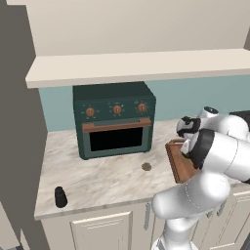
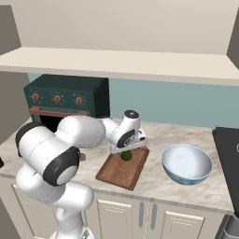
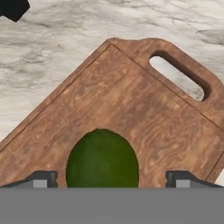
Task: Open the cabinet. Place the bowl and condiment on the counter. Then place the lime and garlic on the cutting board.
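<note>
The dark green lime (image 3: 102, 159) rests on the brown cutting board (image 3: 131, 105), near the end with the handle slot. My gripper (image 3: 111, 180) hangs open right over it, one fingertip (image 3: 41, 179) on each side with a gap to the fruit. From the right base view the lime (image 2: 125, 155) sits under the gripper (image 2: 125, 150) on the board (image 2: 119, 172). The blue-patterned bowl (image 2: 186, 163) stands on the counter (image 2: 158, 133) just right of the board. The black condiment (image 1: 60, 197) stands at the counter's front left. The tan garlic (image 1: 146, 166) lies on the counter left of the board (image 1: 177, 163). The cabinet's cream floor (image 1: 136, 68) juts overhead; its doors are out of view.
A dark green toaster oven (image 1: 114, 119) stands against the back wall, left of the board. A black stove edge (image 2: 228, 154) borders the counter on the right. Cream lower doors (image 1: 102, 229) run under the counter's front edge.
</note>
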Robot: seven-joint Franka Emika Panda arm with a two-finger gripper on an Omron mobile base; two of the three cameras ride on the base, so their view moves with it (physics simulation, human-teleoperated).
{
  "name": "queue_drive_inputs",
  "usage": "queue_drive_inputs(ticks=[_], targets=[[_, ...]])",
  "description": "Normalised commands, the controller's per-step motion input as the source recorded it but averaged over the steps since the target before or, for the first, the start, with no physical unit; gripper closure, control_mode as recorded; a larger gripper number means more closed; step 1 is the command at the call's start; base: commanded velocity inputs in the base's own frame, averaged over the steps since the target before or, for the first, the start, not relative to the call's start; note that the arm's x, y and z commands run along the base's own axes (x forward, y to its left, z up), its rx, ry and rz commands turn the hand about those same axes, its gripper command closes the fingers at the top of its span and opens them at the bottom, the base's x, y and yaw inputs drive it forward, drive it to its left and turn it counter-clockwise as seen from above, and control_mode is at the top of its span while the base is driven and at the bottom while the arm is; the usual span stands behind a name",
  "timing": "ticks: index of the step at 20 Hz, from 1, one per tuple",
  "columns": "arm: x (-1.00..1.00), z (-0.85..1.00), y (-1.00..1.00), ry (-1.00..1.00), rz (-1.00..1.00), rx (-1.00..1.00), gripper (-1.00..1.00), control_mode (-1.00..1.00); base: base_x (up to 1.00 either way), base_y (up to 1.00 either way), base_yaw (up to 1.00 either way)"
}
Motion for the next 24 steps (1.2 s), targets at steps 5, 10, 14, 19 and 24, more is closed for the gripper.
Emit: queue_drive_inputs(ticks=[5, 10, 14, 19, 24], targets=[[-0.15, 0.47, 0.04, -0.04, -0.01, 0.0, -1.0, -1.0, 0.0, 0.0, 0.0], [-0.22, 0.39, 0.0, -0.04, 0.0, 0.0, -1.0, -1.0, 0.0, 0.0, 0.0], [-0.31, 0.21, 0.0, -0.08, 0.0, 0.0, -1.0, -1.0, 0.0, 0.0, 0.0], [-0.39, 0.43, 0.02, -0.08, -0.02, -0.01, -1.0, -1.0, 0.0, 0.0, 0.0], [-0.37, 0.47, 0.09, 0.0, -0.04, -0.03, -1.0, -1.0, 0.0, 0.0, 0.0]])
